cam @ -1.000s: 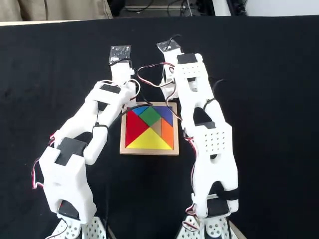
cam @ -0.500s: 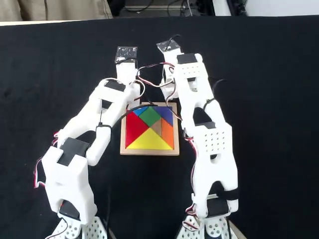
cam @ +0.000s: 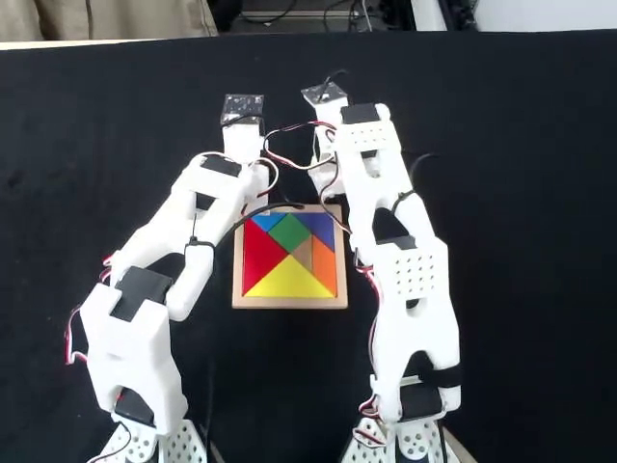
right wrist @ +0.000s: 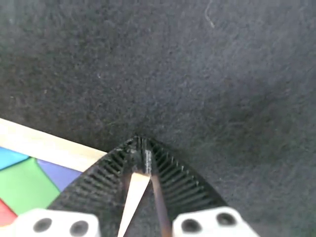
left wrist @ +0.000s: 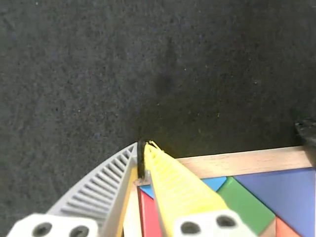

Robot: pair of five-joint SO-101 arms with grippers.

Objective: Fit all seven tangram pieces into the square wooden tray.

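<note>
Black cloth table (cam: 501,193), tray (cam: 289,302) mid-frame.
Seven pieces (cam: 287,275) look seated; left claw (left wrist: 143,148) and right claw (right wrist: 140,143) rest shut beside tray's upper corners; fitting seems done.

I am holding both arms stretched forward, left gripper (left wrist: 143,148) and right gripper (right wrist: 142,143) closed empty beside the tray (cam: 289,302) rim.

White arms (cam: 405,280) (looped cables (cam: 289,162)); left pincer (left wrist: 143,150) yellow-grey, right pincer (right wrist: 140,143) black.

Square wooden tray (cam: 289,302), tangram pieces (cam: 287,279) fitted inside
</note>
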